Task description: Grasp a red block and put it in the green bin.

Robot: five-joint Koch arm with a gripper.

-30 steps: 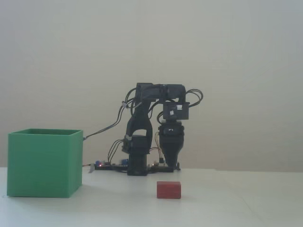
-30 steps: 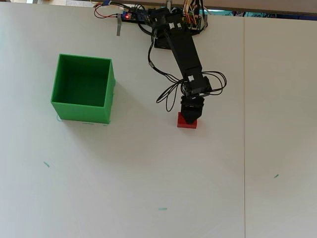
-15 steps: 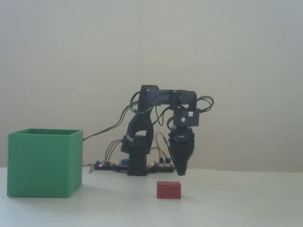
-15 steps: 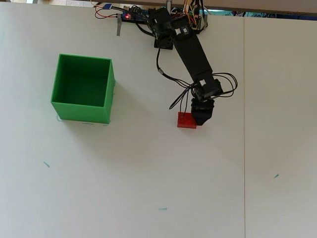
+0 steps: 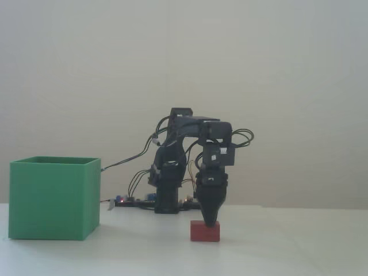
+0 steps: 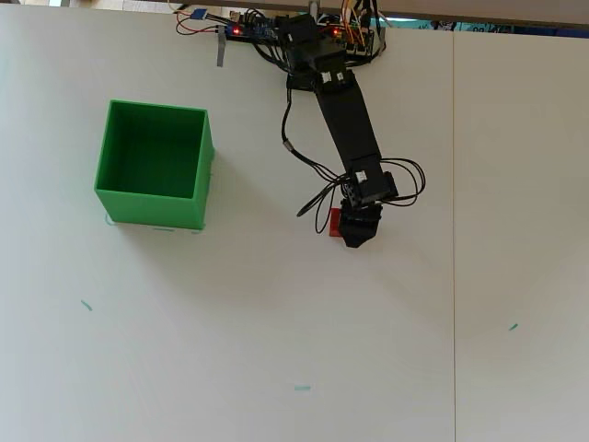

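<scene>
Red block (image 5: 205, 231) is found resting on the white table (image 6: 276, 350), well to the right of the green bin (image 5: 53, 198) in the fixed view and nearer the camera than the arm's base. The gripper (image 5: 210, 223) is seen pointing straight down with its dark tapered tip at the block's top face; in the overhead view the gripper (image 6: 356, 238) covers most of the block (image 6: 335, 222), so that only a red strip is left showing on the side toward the bin.

The decisive relation is vertical: the block lies directly beneath the tip, slightly offset toward the bin as seen from above. Whether the jaws stand apart astride the block or are closed cannot be told, since they appear as a single dark wedge in both views. Contact is also uncertain; the tip appears to touch or just overlap the block's upper edge in the fixed view.

The block is shown as a small matte solid, a little wider than tall, with its long side running left to right in the fixed view. The bin is a thin-walled, open-topped cube of matte green plastic, far taller than the block, its interior seen empty from above. It is judged that the grasp has yet to be secured and the carry toward the bin has not begun.
</scene>
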